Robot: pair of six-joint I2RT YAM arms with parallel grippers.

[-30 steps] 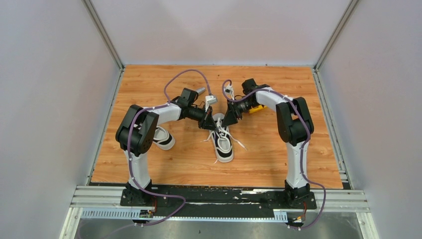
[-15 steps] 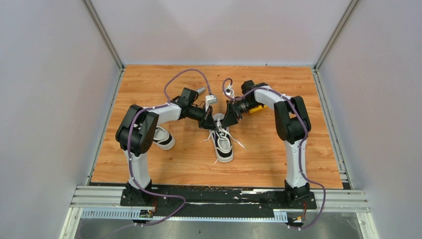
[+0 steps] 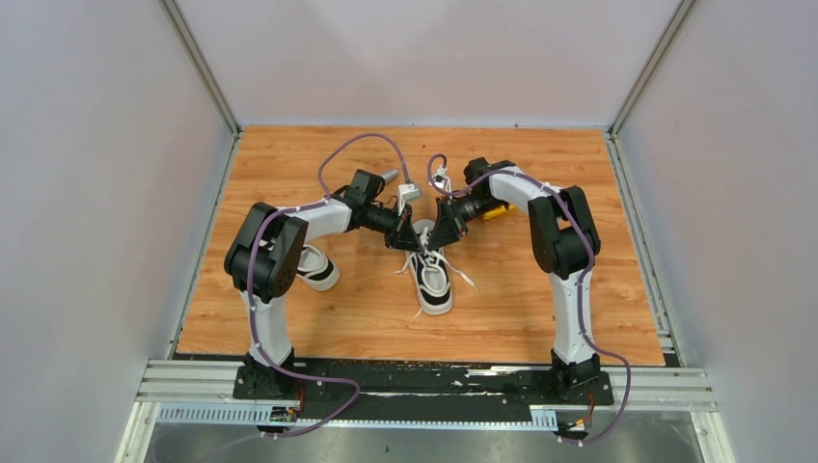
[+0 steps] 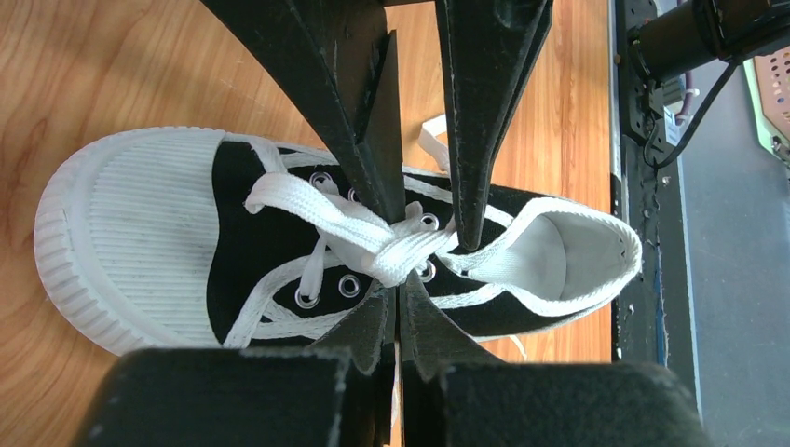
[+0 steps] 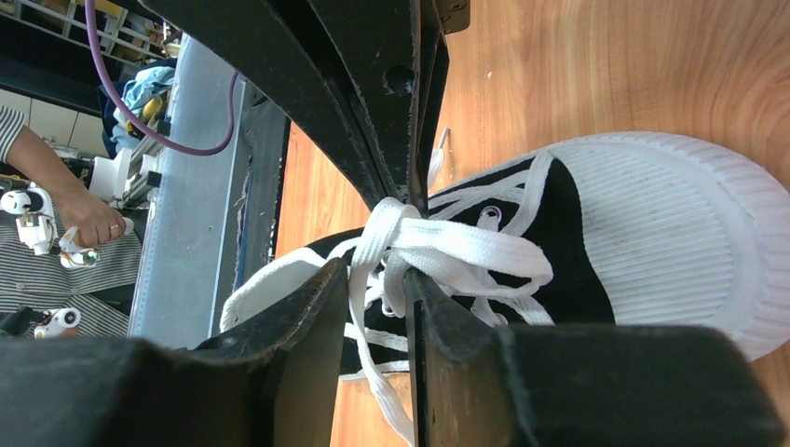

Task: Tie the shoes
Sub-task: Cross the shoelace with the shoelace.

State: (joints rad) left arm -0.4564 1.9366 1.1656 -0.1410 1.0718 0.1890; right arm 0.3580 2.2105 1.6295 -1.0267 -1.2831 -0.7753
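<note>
Item: one pair of small black-and-white canvas low-top sneakers with white rubber soles and ribbed toe caps, on a wood-grain counter [image 3: 540, 309]. First sneaker [image 4: 244, 251]: sole down, directly beneath both sets of fingers, toe cap to their far side, heel opening to their near side. Its flat white laces [image 4: 391, 251] are drawn into one bunched crossing over the tongue, right at the fingertips. The loose ends [image 3: 467, 280] trail on the counter either side. Left fingers [image 4: 365, 328]: closed tight, tips set against the crossing; whether a strand is pinched between them cannot be told. Right fingers [image 5: 317, 317]: standing apart, one each side of the crossing, lace strands running through the gap, no firm pinch to be seen. Second sneaker [image 3: 316, 268]: well apart from both sets of fingers, beside the left arm's elbow and partly hidden by it; the state of its laces is not legible. Status, as a judgement: first crossing made on the first sneaker, one bow loop visible. Outstanding: second loop, bow and tightening there, and apparently the whole of the second sneaker.
</note>
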